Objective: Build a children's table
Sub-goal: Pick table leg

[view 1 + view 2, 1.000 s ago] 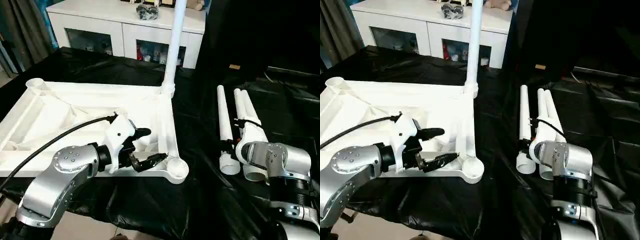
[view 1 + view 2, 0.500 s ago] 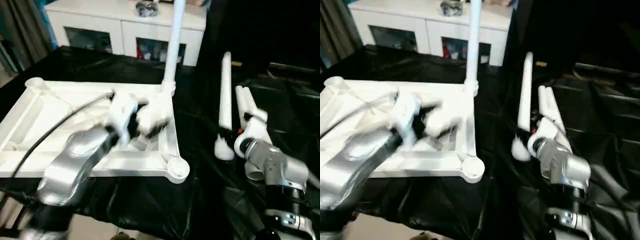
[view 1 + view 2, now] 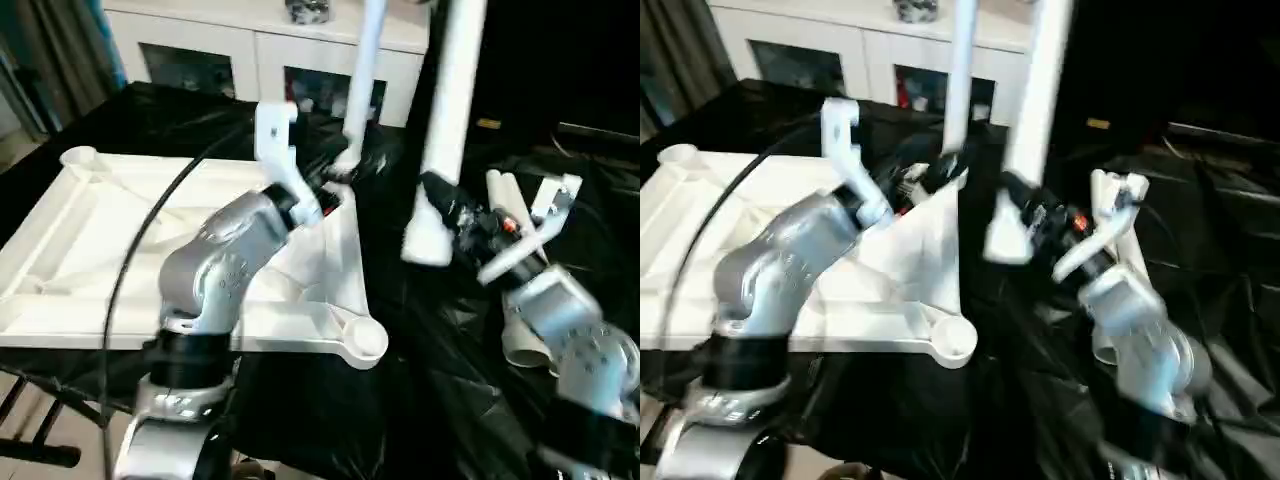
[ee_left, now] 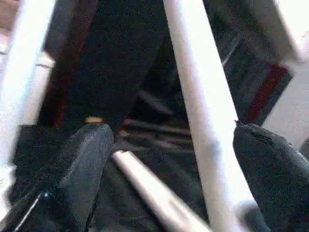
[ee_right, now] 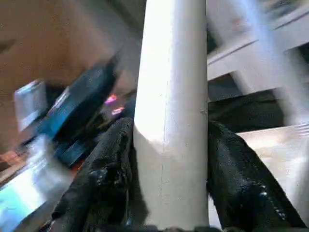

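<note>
The white tabletop [image 3: 60,270] lies upside down on the black-covered bench. One white leg [image 3: 362,80] stands upright in its far right corner socket. My left gripper [image 4: 171,131] is open beside that corner, and the standing leg [image 4: 198,121] passes between its spread fingers [image 4: 82,164]. My right gripper [image 3: 450,215] is shut on a second leg [image 3: 450,100], held upright in the air just right of the tabletop with its lower end [image 3: 428,240] above the cloth. In the right wrist view both black fingers [image 5: 111,159] press against this leg [image 5: 171,121].
More white legs [image 3: 520,340] lie on the black cloth at the right, under my right forearm. The near right corner socket [image 3: 365,340] stands empty at the bench edge. A white cabinet [image 3: 250,30] with glass fronts stands behind the bench.
My right gripper has lifted a leg off the cloth and swung it upright beside the tabletop. My left arm has risen from the near rim to the standing leg at the far corner.
</note>
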